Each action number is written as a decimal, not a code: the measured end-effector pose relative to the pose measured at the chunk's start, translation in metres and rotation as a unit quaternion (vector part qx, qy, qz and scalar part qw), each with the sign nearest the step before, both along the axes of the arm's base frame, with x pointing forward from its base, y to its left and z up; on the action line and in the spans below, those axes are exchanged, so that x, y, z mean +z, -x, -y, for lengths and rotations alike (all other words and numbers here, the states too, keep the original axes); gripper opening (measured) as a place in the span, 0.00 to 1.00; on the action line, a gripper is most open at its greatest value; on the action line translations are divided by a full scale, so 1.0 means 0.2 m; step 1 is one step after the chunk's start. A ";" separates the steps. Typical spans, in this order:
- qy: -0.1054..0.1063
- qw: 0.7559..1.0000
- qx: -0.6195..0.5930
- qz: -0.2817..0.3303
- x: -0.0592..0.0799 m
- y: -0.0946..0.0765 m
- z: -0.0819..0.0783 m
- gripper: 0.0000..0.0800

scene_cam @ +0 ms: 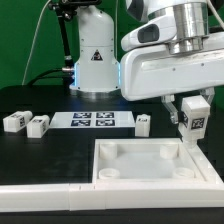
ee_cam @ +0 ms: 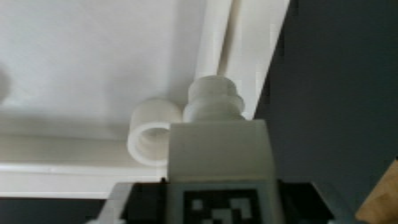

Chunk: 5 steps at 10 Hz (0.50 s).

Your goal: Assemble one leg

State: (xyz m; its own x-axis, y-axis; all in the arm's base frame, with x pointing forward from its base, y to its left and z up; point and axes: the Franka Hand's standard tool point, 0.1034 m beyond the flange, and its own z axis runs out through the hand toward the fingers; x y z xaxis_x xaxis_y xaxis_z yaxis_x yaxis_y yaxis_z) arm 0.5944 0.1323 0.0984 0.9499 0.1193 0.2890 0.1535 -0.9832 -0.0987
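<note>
3 legs (scene_cam: 38,124) on table (scene_cam: 60,150) | 1 leg (scene_cam: 195,124) in hand (scene_cam: 192,111) (over panel (scene_cam: 150,180))

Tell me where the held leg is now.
The leg is in the claw on the exterior view's right, just over the white panel's far right corner.

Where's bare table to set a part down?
Bare black table lies between the row of loose legs and marker board behind and the white panel on the exterior view's right. The panel's recessed middle is bare too. Crowded: that row, and the panel's far corner on that side, where the held leg hangs.
</note>
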 end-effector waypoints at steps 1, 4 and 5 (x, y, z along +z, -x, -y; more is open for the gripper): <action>0.000 1.000 0.000 -0.002 0.00 0.00 0.00 0.36; 0.006 0.999 0.010 0.047 -0.08 0.05 0.04 0.36; 0.011 0.998 0.027 0.062 -0.04 -0.03 0.03 0.36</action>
